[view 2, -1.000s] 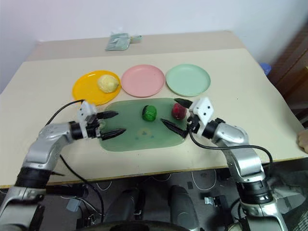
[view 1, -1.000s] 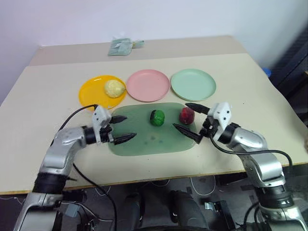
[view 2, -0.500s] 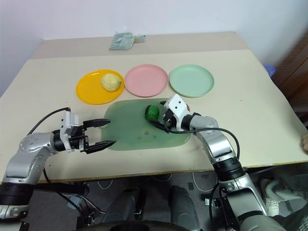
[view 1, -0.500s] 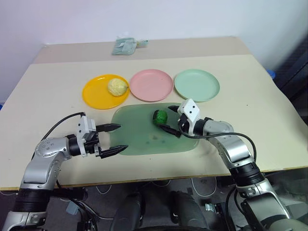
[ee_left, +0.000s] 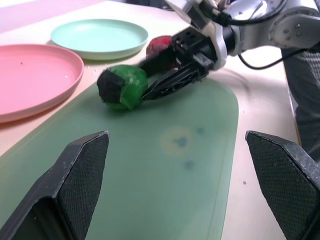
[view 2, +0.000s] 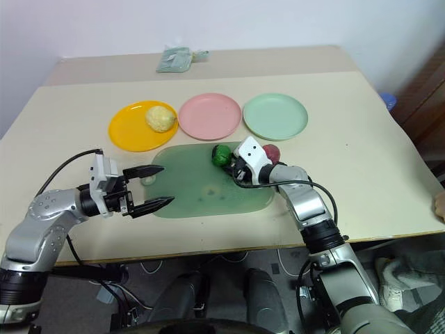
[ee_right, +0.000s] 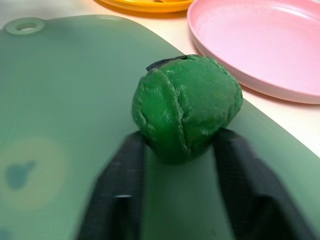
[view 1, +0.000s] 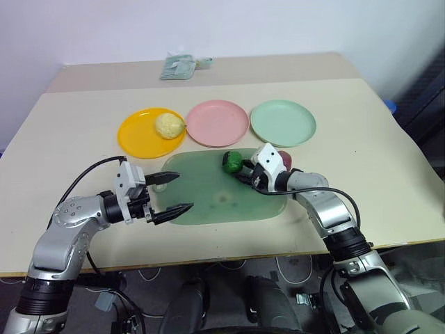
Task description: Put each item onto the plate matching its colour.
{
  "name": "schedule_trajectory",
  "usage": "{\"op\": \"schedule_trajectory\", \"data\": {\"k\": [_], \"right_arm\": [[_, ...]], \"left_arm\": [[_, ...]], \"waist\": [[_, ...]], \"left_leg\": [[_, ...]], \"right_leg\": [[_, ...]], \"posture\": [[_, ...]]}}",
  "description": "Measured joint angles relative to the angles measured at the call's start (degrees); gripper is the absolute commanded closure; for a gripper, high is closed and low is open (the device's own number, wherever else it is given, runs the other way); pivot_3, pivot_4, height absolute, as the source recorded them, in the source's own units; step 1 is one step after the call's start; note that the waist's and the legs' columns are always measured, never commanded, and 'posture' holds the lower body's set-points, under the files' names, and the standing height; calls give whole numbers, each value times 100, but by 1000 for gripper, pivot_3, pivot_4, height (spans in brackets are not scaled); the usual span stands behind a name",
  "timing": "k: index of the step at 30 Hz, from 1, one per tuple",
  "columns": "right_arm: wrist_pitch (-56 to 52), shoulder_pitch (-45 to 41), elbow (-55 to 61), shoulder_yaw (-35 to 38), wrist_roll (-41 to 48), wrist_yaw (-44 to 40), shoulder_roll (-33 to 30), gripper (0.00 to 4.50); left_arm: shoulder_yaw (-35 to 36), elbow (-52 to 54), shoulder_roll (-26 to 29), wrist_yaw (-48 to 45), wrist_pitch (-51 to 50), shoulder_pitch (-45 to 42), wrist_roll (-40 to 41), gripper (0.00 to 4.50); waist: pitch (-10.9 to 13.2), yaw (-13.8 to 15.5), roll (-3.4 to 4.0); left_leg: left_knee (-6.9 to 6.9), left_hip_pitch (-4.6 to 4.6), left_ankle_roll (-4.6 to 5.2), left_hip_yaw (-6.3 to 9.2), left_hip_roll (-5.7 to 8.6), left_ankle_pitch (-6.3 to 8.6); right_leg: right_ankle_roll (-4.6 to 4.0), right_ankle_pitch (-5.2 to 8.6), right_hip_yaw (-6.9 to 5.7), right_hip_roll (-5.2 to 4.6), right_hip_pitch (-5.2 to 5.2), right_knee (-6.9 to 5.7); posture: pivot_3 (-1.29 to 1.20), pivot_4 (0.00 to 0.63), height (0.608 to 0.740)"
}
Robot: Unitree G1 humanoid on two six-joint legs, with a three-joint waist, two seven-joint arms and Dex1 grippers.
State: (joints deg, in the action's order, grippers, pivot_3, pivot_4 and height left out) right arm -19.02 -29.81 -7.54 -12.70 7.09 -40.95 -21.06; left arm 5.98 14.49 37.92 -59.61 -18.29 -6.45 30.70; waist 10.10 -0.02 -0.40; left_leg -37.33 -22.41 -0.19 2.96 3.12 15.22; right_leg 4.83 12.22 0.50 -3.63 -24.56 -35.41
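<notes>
Right wrist view: right gripper (ee_right: 176, 165) closed on the green ball (ee_right: 186, 114) at the far edge of the green mat (ee_right: 60, 100), toward the plates.
Ball seated between the two black fingers (ee_right: 117, 195), directly ahead along the gripper's line; roundish, no clear long axis. Mint green plate (view 1: 282, 122) just beyond the mat's far right corner, nearer the right arm than the left. Red ball (view 1: 284, 159) beside the right gripper, at the mat's right edge. Yellow ball (view 1: 167, 126) already on the orange plate (view 1: 135, 136); pink plate (view 1: 218, 122) bare. Left gripper (view 1: 172, 193) spread wide over the mat's near left side, holding nothing. Since a second ago: right gripper shifted from straddling the red ball, spread, to clamped on the green one; left arm drawn back.
</notes>
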Motion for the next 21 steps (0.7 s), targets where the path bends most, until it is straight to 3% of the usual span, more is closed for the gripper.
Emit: {"op": "schedule_trajectory", "data": {"k": [12,15,17,21], "right_arm": [[-646,-32,853,370,654,-294,-77,3155],[-844,-587,642,711,788,-68,-31,3155],[-715,-1315,-18,920,685,187,-77,3155],[178,-2729,-2597,1111,145,664,-372,3155]], "left_arm": [[-1,136,-116,278,-137,-5,7,0],[-30,132,-223,344,-137,-42,6,0],[-62,121,-260,390,-141,-107,2,0],[-59,125,-376,569,-160,-177,4,0]], "waist": [[0,-68,0],[4,-68,4],[3,-74,4],[2,-64,1]], "left_leg": [[4,0,0,0,0,0],[0,0,0,-1,0,0],[1,2,-1,-1,0,0],[14,1,-1,-4,4,-1]], "right_leg": [[7,-4,-1,0,0,1],[7,-4,0,0,-1,0],[4,-3,0,1,0,0],[1,-2,-2,-1,1,13]], "posture": [[0,150,740],[0,150,740],[0,150,740],[0,150,740]]}}
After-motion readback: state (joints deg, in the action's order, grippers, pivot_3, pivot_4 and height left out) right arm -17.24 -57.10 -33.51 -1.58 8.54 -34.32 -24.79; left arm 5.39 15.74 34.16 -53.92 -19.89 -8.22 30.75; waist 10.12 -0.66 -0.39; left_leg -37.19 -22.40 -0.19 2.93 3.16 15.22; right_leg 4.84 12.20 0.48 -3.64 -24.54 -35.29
